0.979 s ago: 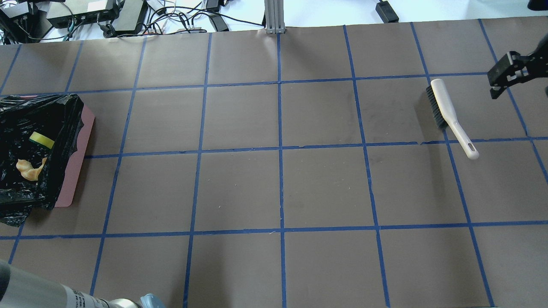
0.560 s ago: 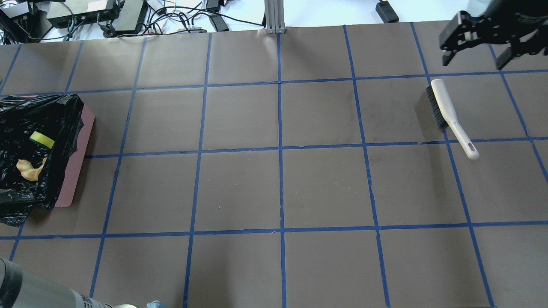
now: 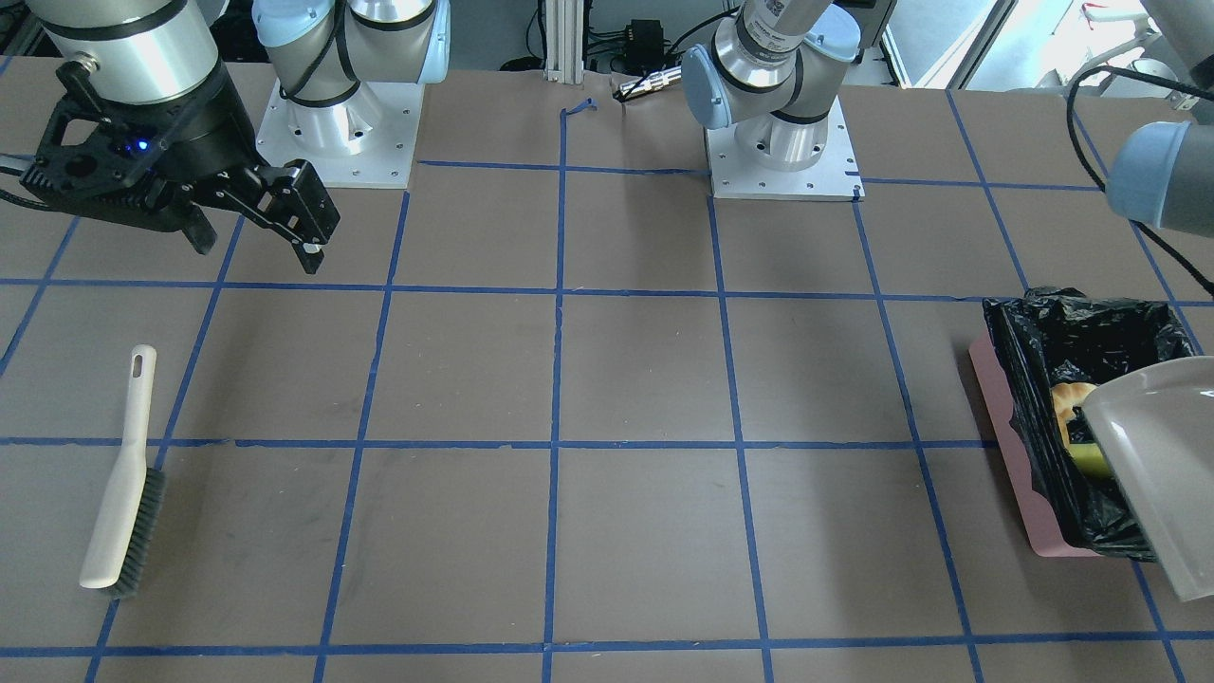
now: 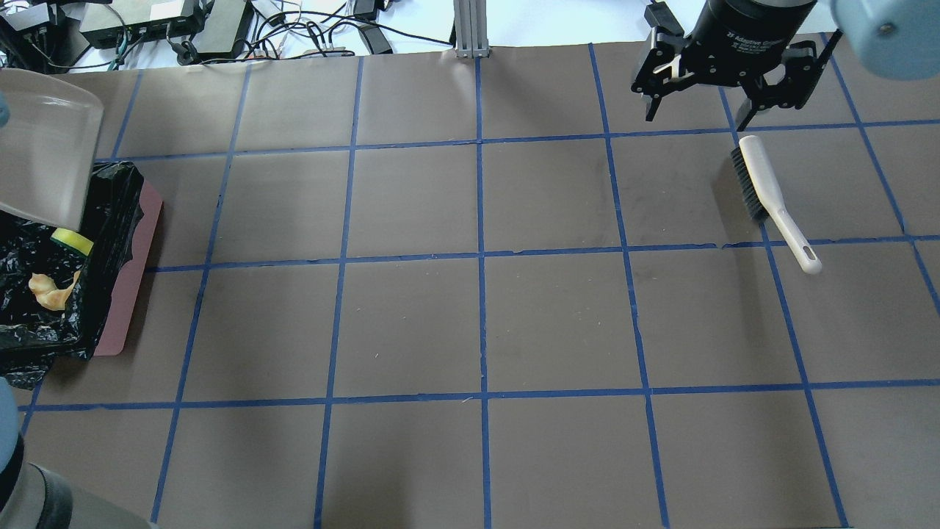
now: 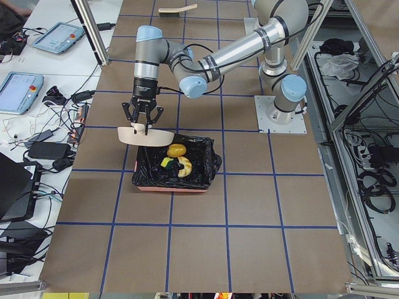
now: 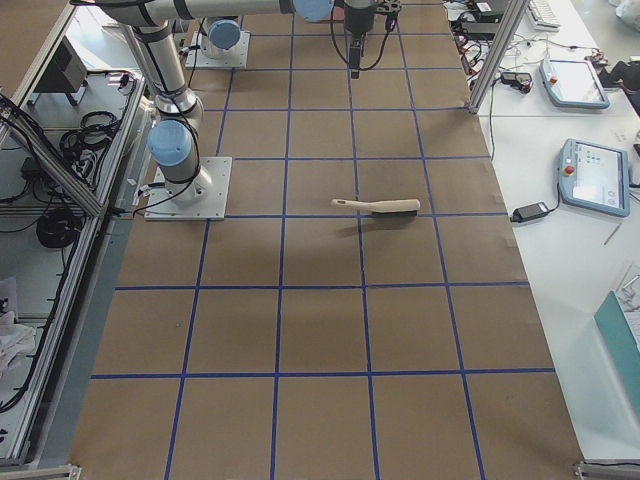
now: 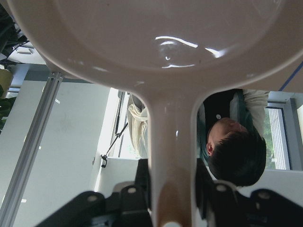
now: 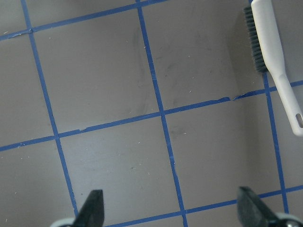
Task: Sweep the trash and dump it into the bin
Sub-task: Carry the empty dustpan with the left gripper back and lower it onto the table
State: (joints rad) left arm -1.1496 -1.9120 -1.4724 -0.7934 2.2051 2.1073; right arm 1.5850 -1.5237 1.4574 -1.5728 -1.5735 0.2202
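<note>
The bin (image 4: 126,286), a pink box lined with a black bag, stands at the table's left end and also shows in the front view (image 3: 1007,455) and the left view (image 5: 187,184). In it lie the yellow sponge (image 4: 71,240), the golden potato (image 5: 176,150) and the pale crescent slice (image 5: 185,167). My left gripper (image 5: 142,117) is shut on the handle of the beige dustpan (image 4: 45,147), held tilted above the bin's far edge; the wrist view shows the handle (image 7: 171,156) between the fingers. My right gripper (image 4: 698,116) is open and empty, hovering just beyond the brush (image 4: 767,192).
The brush lies flat on the table at the right, bristles toward the middle, and shows in the front view (image 3: 121,493) and right wrist view (image 8: 271,52). Cables and boxes (image 4: 161,22) lie beyond the far edge. Arm bases (image 3: 782,142) stand at the robot's side.
The right gripper has swung from the right edge up and leftward, to the far side of the brush. The dustpan has come into the overhead view above the bin's far corner.
</note>
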